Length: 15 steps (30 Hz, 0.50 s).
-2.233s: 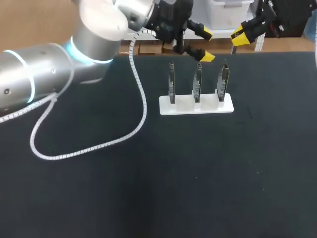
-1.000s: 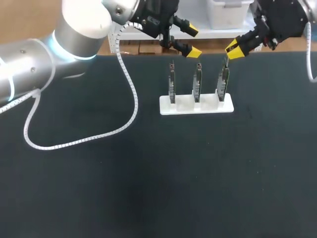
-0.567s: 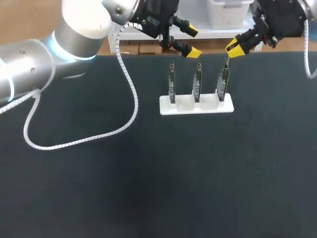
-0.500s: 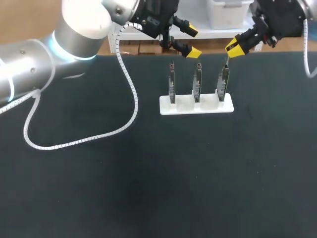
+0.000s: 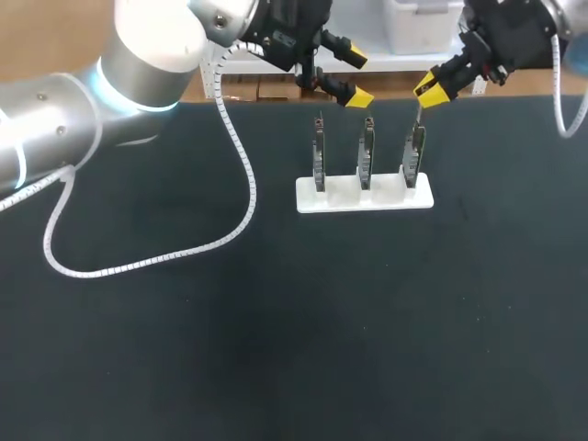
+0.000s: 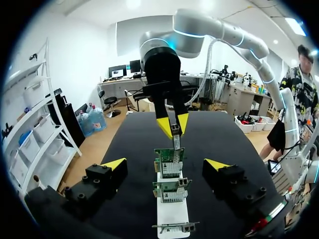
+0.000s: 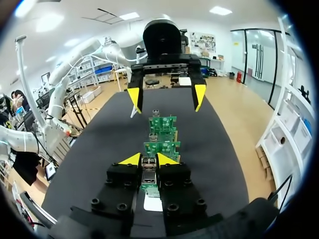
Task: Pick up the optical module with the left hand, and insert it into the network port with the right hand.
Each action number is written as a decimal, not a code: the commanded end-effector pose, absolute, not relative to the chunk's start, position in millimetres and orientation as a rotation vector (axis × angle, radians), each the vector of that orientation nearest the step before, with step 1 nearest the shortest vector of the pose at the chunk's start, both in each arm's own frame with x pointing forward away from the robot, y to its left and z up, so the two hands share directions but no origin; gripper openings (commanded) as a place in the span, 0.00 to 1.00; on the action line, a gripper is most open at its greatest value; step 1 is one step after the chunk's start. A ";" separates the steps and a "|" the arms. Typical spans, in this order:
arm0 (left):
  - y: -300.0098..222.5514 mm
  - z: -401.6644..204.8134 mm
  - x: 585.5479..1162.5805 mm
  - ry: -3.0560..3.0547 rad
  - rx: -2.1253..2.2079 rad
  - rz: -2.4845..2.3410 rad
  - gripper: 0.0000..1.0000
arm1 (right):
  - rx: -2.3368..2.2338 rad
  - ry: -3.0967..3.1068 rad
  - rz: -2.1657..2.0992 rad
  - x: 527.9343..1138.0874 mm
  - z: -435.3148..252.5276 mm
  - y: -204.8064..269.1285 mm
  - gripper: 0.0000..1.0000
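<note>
Right jaws together, clamped on the optical module (image 7: 148, 167); it sits upright between the yellow fingertips (image 7: 131, 160). The module hangs right over the top edge of the right board (image 5: 414, 154); contact with the network port can't be told. Left jaws wide apart, nothing held, fingertips (image 6: 115, 163) on either side of the board row in the left wrist view. In the head view they hang over the far edge of the worktop (image 5: 276, 349), just behind the middle board (image 5: 366, 156) and left board (image 5: 318, 158). All three boards stand upright in a row on a white stand (image 5: 363, 197). The two pairs of jaws face each other along the row, apart. A white coiled cable (image 5: 246, 175) runs from the left arm (image 5: 83, 101) and loops on the worktop.
</note>
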<state>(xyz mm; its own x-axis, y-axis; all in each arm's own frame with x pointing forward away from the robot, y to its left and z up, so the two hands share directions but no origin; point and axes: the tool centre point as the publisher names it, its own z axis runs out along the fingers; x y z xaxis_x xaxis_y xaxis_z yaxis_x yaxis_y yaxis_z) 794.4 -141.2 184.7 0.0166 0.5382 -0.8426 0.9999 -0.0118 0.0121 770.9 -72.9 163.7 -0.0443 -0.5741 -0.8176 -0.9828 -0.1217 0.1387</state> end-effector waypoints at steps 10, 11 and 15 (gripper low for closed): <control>-141.7 184.9 793.4 1.602 1.627 -0.875 1.00 | -1.750 1.642 1.074 770.4 159.5 -66.9 0.00; -141.7 184.9 793.4 1.602 1.627 -0.875 1.00 | -1.750 1.643 1.075 770.5 158.3 -67.1 0.00; -141.7 184.9 793.4 1.602 1.627 -0.875 1.00 | -1.745 1.646 1.077 769.6 157.4 -64.9 0.00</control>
